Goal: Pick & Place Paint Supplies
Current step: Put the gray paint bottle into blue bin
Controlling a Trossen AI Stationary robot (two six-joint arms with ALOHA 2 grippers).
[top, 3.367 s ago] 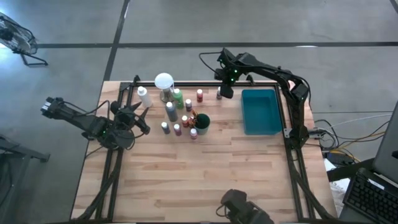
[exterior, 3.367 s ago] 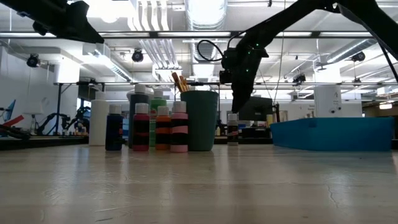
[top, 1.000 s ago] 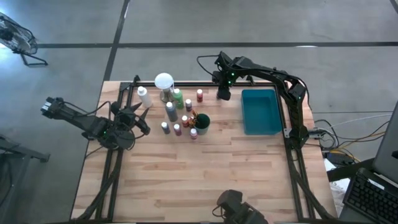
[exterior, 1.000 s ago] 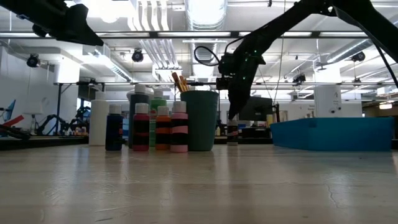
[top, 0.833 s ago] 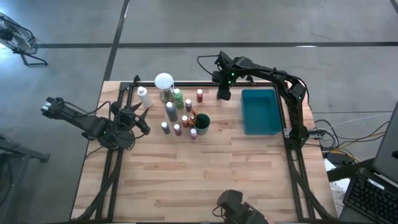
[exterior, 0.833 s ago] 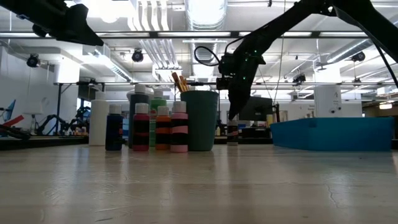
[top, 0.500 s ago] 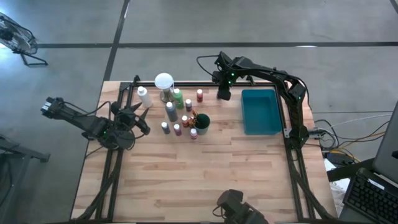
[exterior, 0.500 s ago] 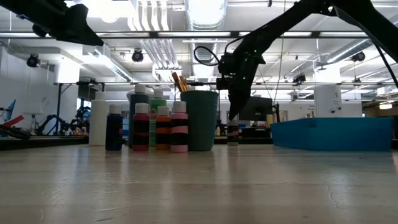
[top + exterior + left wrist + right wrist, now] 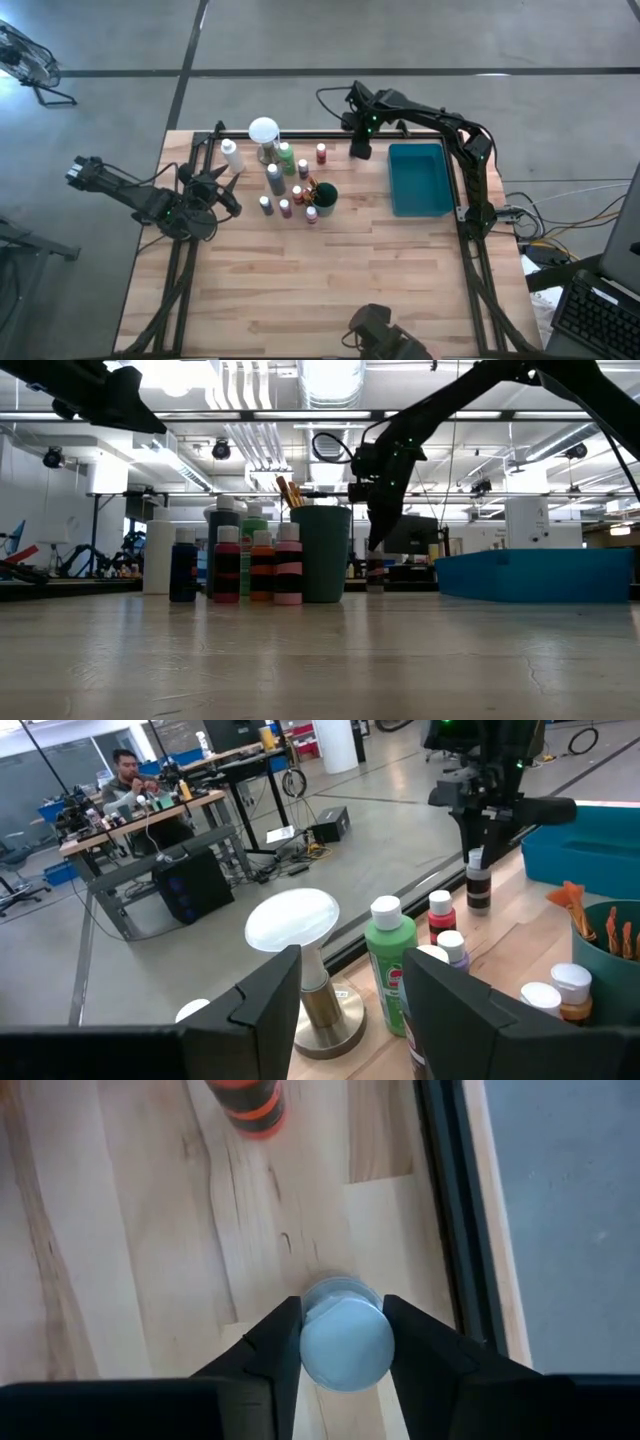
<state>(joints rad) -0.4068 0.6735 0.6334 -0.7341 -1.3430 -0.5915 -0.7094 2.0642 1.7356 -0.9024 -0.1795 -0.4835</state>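
A small dark paint bottle with a white cap (image 9: 346,1342) stands near the table's far edge, left of the teal tray (image 9: 420,178). My right gripper (image 9: 358,150) is above it, pointing steeply down and shut on it. More paint bottles (image 9: 285,185) are grouped at the middle left, beside a dark green cup (image 9: 322,196) holding brushes. My left gripper (image 9: 350,1020) hangs raised over the table's left side, open, with nothing between its fingers. My right gripper pinches the bottle's white cap (image 9: 344,1320) between its two fingers (image 9: 268,1350), one on each side. The fingers come from above, pointing steeply down. The bottle (image 9: 479,885) is upright, and its base looks to be on the table.
A round white-topped object on a metal base (image 9: 264,132) and a white bottle (image 9: 232,155) stand at the far left. A red bottle (image 9: 321,153) stands just left of the held one. The black frame rail (image 9: 450,1210) runs close behind the bottle. Bare wood fills the near half.
A few seconds ago my right gripper hung above and a little to the right of the bottle; it has come down over the cap. Within the last second my right gripper has shut on the cap and moved slightly; neither my left arm nor any bottle has visibly moved.
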